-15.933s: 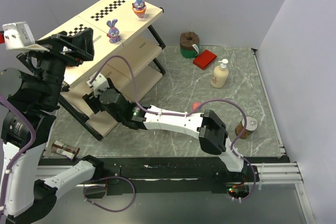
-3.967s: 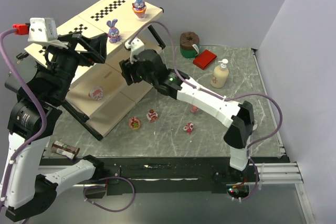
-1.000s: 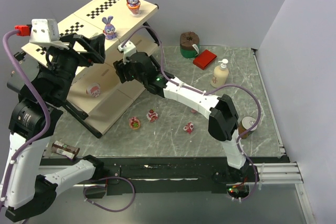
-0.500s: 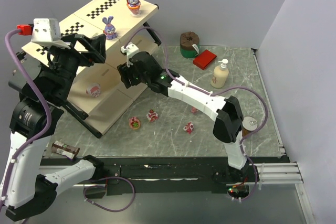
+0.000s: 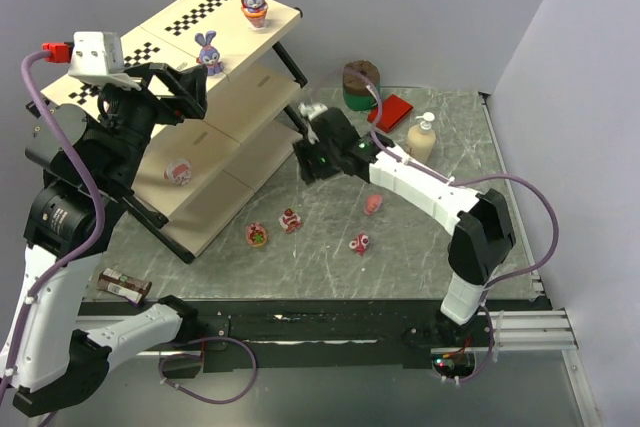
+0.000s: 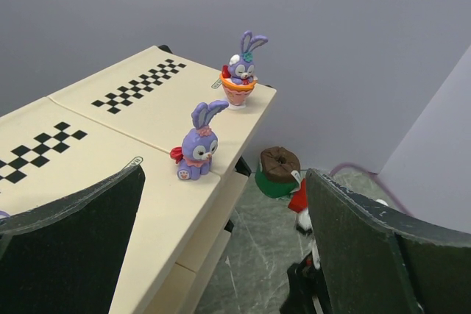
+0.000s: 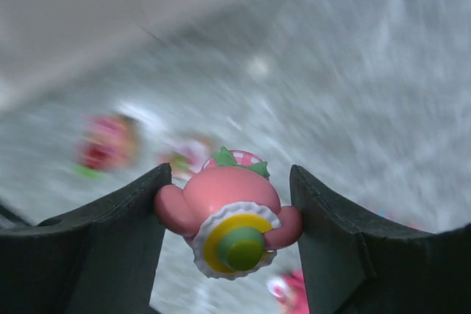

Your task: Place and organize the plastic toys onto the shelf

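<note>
The shelf (image 5: 235, 97) stands at the back left, with two purple bunny toys (image 5: 208, 51) (image 5: 255, 1) on its checkered top board. Another toy (image 5: 178, 173) sits on the middle board. Several small pink and red toys (image 5: 257, 235) (image 5: 290, 220) (image 5: 360, 243) (image 5: 374, 204) lie on the table. My right gripper (image 5: 305, 150) hangs over the table just right of the shelf. In its wrist view the gripper (image 7: 228, 233) is shut on a pink toy (image 7: 228, 200) with a yellow-green base. My left gripper (image 5: 170, 97) is open, high over the shelf's left end, looking at the bunnies (image 6: 197, 152) (image 6: 241, 75).
A brown-topped green item (image 5: 360, 82), a red box (image 5: 393, 112) and a cream pump bottle (image 5: 420, 142) stand at the back right. A small brown bottle (image 5: 125, 284) lies by the table's near left edge. The right arm's elbow (image 5: 485, 232) rises at the near right.
My right gripper has drawn back from the shelf's middle tier and swung right over the table, pink toy still in it. The left arm has barely shifted.
</note>
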Controlling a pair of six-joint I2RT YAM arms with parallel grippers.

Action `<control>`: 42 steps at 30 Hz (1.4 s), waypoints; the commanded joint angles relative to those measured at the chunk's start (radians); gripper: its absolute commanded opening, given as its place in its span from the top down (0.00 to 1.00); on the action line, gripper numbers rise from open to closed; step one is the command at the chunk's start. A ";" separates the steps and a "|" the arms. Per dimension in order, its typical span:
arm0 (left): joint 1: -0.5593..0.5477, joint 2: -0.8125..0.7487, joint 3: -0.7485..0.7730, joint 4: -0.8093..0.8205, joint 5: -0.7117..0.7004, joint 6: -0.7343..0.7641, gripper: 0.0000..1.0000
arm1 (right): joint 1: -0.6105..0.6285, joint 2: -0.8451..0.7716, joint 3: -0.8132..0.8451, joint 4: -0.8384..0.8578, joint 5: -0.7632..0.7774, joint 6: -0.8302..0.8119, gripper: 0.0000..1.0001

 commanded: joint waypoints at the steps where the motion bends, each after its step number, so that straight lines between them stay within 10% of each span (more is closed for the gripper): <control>1: -0.003 0.001 0.005 0.017 0.023 -0.015 0.04 | -0.037 -0.017 -0.190 0.003 -0.007 -0.027 0.52; 21: -0.003 0.009 0.010 0.006 0.012 -0.014 0.03 | -0.061 0.186 -0.291 0.298 0.007 -0.172 0.41; 42: -0.003 0.040 0.037 -0.025 -0.009 -0.024 0.04 | -0.062 0.156 -0.461 0.526 0.045 -0.103 0.00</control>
